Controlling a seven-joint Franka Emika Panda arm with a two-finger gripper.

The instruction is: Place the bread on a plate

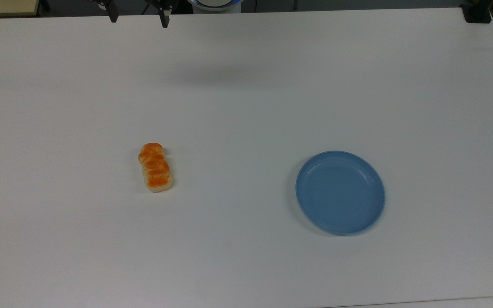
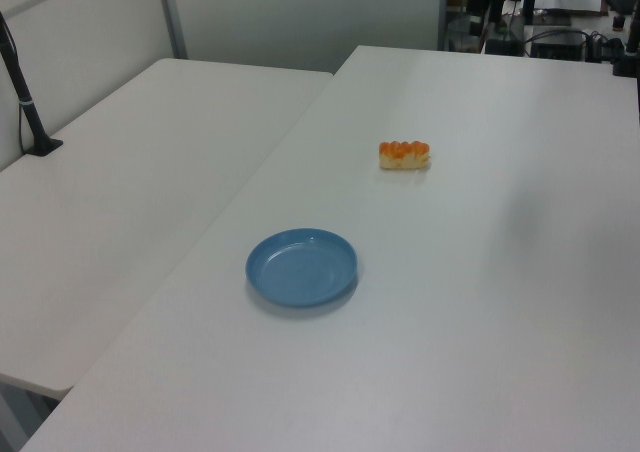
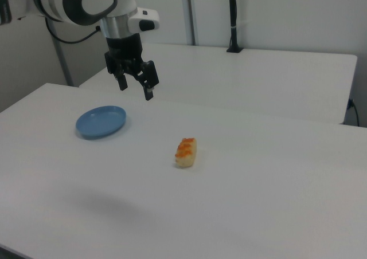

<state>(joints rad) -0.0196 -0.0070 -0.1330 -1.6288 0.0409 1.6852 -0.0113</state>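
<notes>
We see our gripper (image 3: 135, 83), fingers spread and empty, high above the table's (image 1: 246, 107) far edge, with the bread (image 1: 155, 167) below it mid-table, long axis running edge-to-edge, well apart from the plate (image 1: 340, 192).

Bread (image 1: 155, 168) flat on table; blue plate (image 1: 340, 192) well apart
</notes>
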